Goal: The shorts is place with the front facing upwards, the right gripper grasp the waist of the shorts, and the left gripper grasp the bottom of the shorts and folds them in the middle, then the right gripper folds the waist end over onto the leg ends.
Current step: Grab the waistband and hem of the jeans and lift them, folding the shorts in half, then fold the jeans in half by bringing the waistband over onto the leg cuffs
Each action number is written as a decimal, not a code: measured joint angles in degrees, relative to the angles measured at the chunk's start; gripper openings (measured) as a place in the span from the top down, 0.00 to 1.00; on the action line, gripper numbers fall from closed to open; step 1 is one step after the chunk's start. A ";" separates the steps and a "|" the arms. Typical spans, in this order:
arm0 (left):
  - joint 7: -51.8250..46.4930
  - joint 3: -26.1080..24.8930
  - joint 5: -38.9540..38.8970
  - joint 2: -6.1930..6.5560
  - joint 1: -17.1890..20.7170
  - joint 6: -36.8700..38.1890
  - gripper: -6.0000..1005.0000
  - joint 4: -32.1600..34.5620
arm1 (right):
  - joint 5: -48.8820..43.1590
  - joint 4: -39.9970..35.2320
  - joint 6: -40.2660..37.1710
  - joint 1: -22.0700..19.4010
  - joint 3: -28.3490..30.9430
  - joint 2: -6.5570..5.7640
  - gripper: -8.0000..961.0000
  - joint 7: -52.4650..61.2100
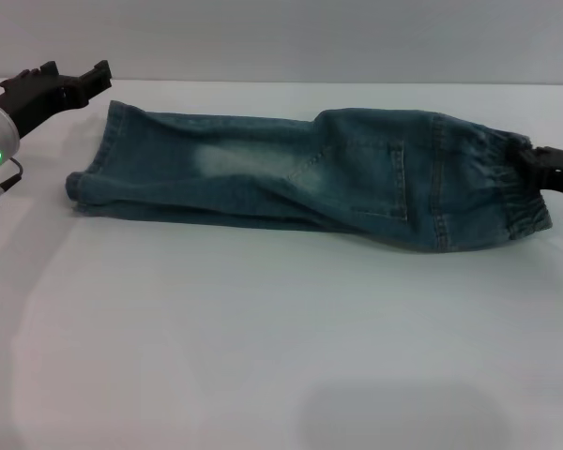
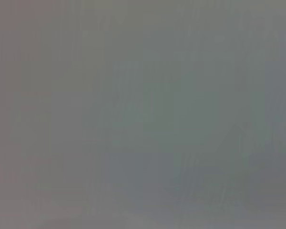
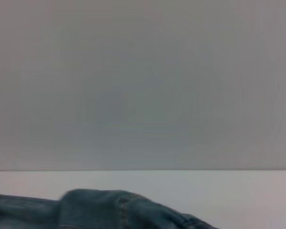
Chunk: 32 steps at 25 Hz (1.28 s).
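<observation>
The blue-green denim shorts [image 1: 291, 173] lie across the white table, doubled lengthwise, one leg on top of the other. The leg ends [image 1: 92, 173] point left, and the gathered waist [image 1: 511, 202] is at the right. My left gripper [image 1: 75, 75] hovers open just beyond the far left corner of the hems, clear of the cloth. My right gripper [image 1: 537, 165] meets the waistband's far edge and looks shut on it. A fold of the shorts' denim [image 3: 109, 210] shows in the right wrist view. The left wrist view is plain grey.
The white table [image 1: 263, 347] stretches wide in front of the shorts. A grey wall [image 1: 310, 37] stands behind the table's far edge.
</observation>
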 joint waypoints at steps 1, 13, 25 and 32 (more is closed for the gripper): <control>0.06 -0.22 0.00 -0.06 0.17 0.23 0.19 0.04 | -0.01 -0.34 1.24 0.06 -0.49 -0.01 0.99 0.79; 0.94 -0.55 0.00 -0.21 0.96 0.58 0.19 0.45 | -0.06 -1.95 9.76 0.36 -2.44 0.55 0.72 3.32; 2.16 -1.89 0.00 -0.63 1.74 4.54 0.19 0.61 | 7.71 -8.60 -3.16 -2.87 -2.18 1.71 0.60 1.89; 3.78 -4.11 0.00 -1.26 2.57 8.23 0.19 0.85 | 8.07 -4.41 -5.31 -1.71 -6.53 1.78 0.60 -0.70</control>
